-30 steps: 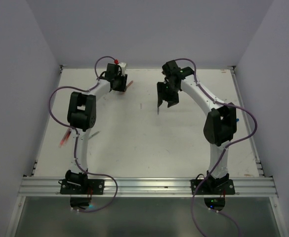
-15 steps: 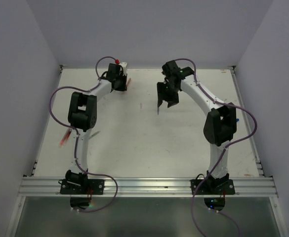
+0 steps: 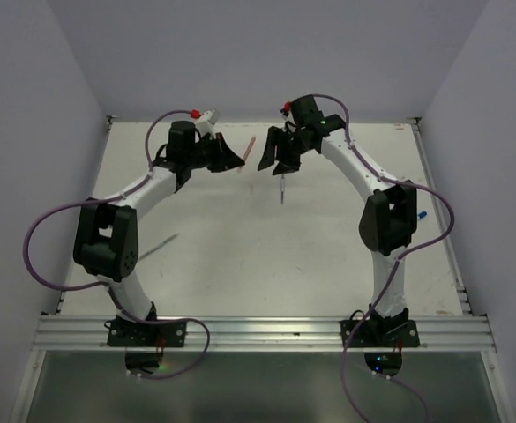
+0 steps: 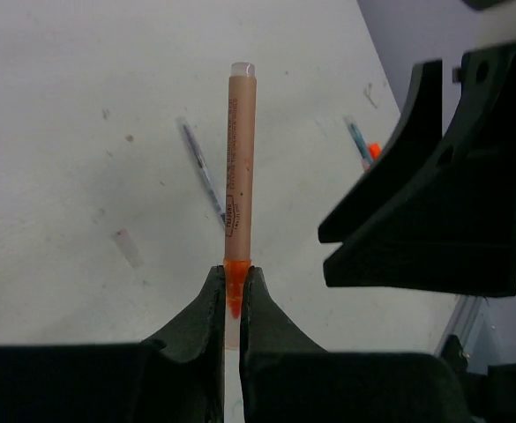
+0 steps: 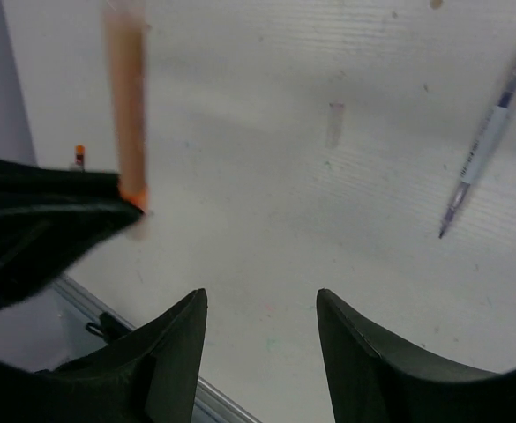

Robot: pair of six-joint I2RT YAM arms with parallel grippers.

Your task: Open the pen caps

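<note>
Pinching the orange end of a pen (image 4: 240, 159) between the left fingers (image 4: 198, 328), holding the right fingers (image 5: 174, 352) wide beside it.

Orange pen (image 4: 240, 159) juts from left claw (image 4: 229, 284), just beside right claw (image 5: 262, 298), whose jaws stand apart.

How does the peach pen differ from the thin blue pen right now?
The peach pen is clamped by its orange end in the left gripper, held off the table; the blue pen lies loose on it. The peach pen is thicker and opaque; the blue pen is slimmer, partly clear. Both are straight-barrelled.
</note>
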